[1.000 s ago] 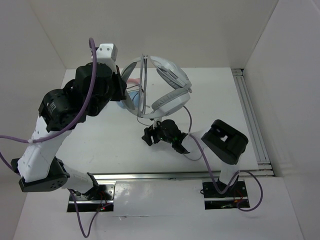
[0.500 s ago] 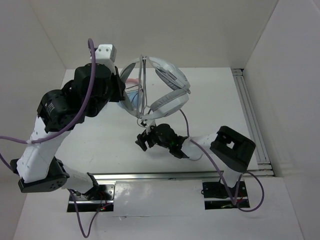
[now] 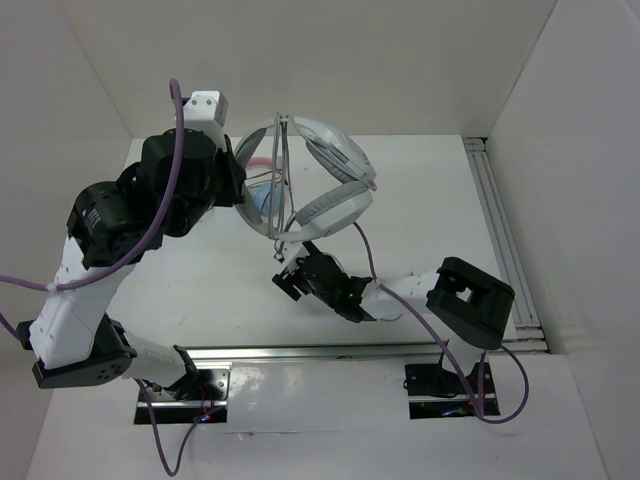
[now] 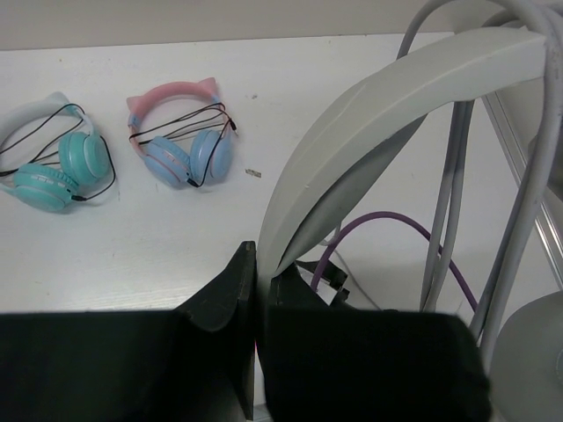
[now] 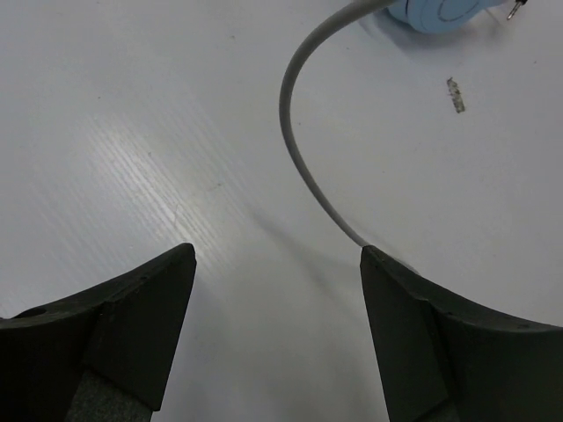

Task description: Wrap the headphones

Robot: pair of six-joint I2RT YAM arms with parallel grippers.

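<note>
Headphones [image 3: 340, 155] hang pinched at the headband in the left gripper [image 4: 260, 268]. Right gripper [image 5: 277, 252] is spread, with the cable [image 5: 295, 149] at one finger. The cat-ear pair [image 4: 180, 145] and teal pair [image 4: 53, 167] lie side by side below.

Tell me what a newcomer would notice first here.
The big white-and-grey headphones hang in mid-air, the left gripper shut on their headband. Below, the right gripper is open low over the table, the grey cable curving toward one finger. Teal headphones and a pink-and-blue cat-ear pair lie on it beyond.

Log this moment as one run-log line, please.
left gripper: shut on headphones headband, held above table | right gripper: open, cable at one finger
</note>
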